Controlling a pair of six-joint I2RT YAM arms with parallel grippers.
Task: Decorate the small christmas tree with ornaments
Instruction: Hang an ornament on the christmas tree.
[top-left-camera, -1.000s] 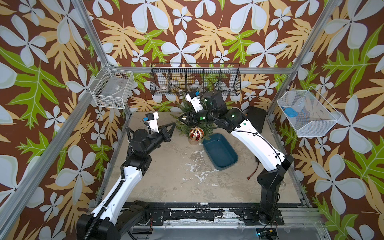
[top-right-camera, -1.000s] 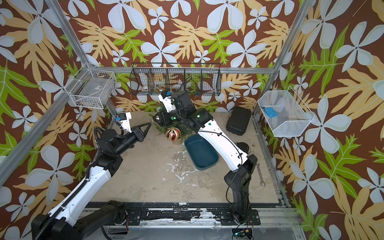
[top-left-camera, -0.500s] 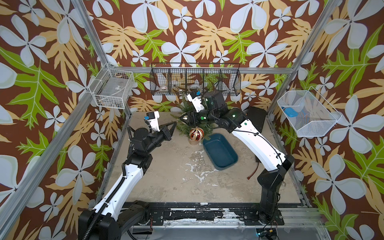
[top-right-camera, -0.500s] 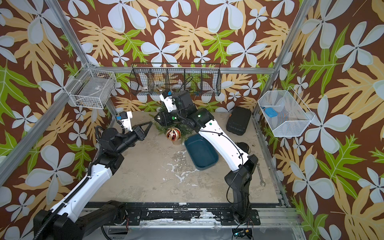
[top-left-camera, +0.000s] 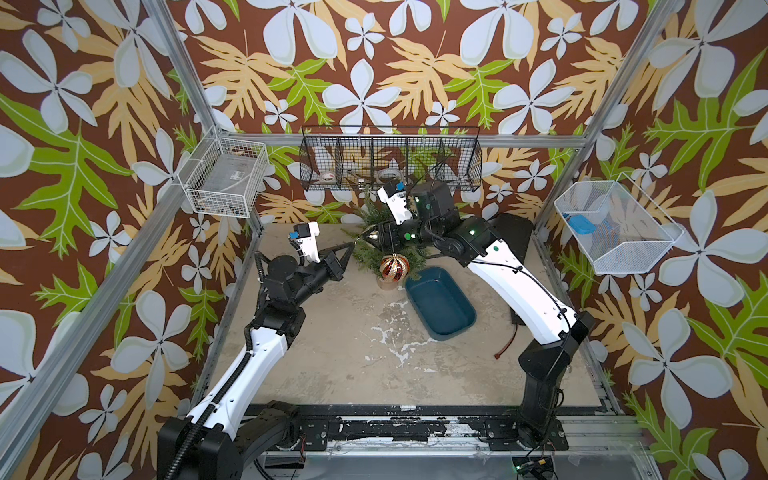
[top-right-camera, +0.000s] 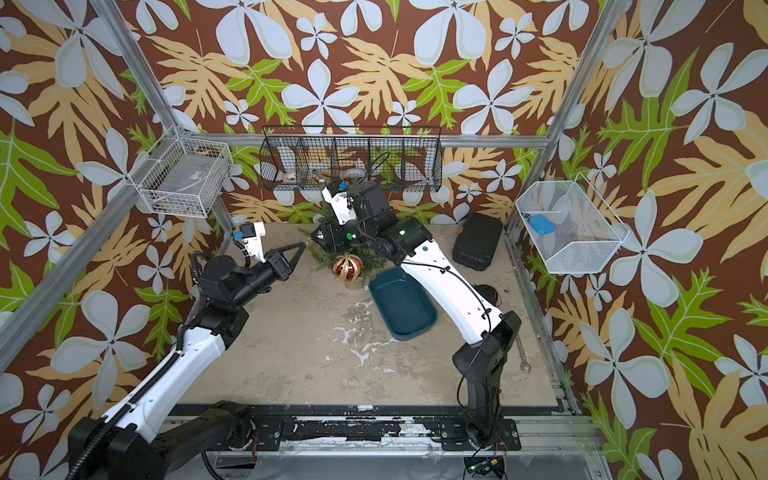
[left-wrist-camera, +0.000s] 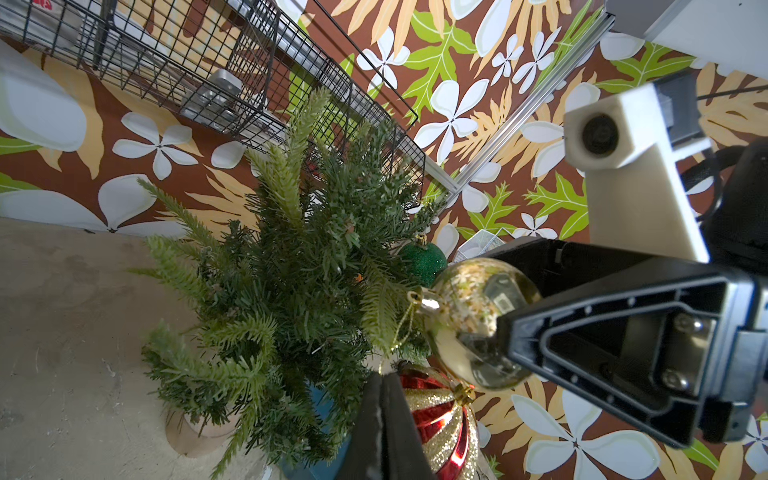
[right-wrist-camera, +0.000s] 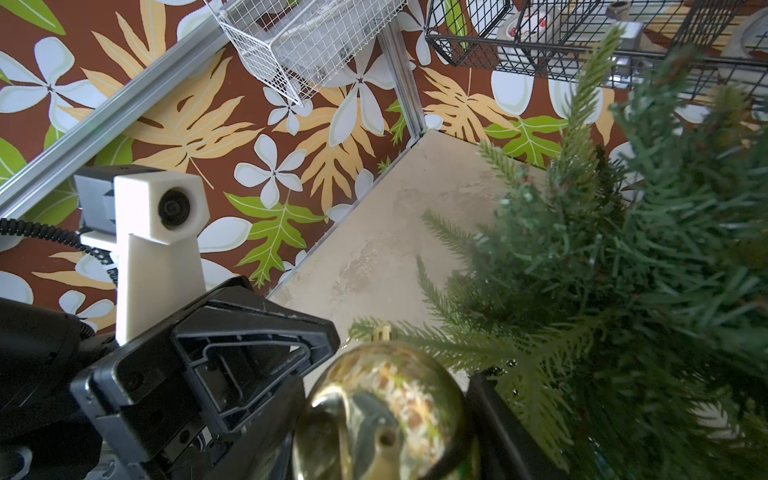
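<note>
The right claw (top-left-camera: 369, 238) is gripping the shiny gold ball (left-wrist-camera: 469, 320), its jaws closing on the ball's sides; it is holding the ball against the outer needles of the small christmas tree (top-left-camera: 365, 255), partway up. The ball's cap is pointing into the branches, and its gold thread (left-wrist-camera: 401, 332) is hanging down towards the left claw (left-wrist-camera: 384, 384); that claw is sitting fully closed just beside the tree, its tips pressing together; I cannot tell whether the thread is caught between them. The tree is standing upright in its tan pot (left-wrist-camera: 195, 432) at the back of the tabletop (top-left-camera: 353, 365), below the black wire basket (top-left-camera: 390, 158). The striped ball (top-left-camera: 392, 267) is hanging low on the tree's front, just above the pot; the green glitter ball (left-wrist-camera: 424, 259) is hanging among the branches, just beside the gold one; a teal tray (top-left-camera: 440, 305) is lying on the tabletop just beside the pot.
</note>
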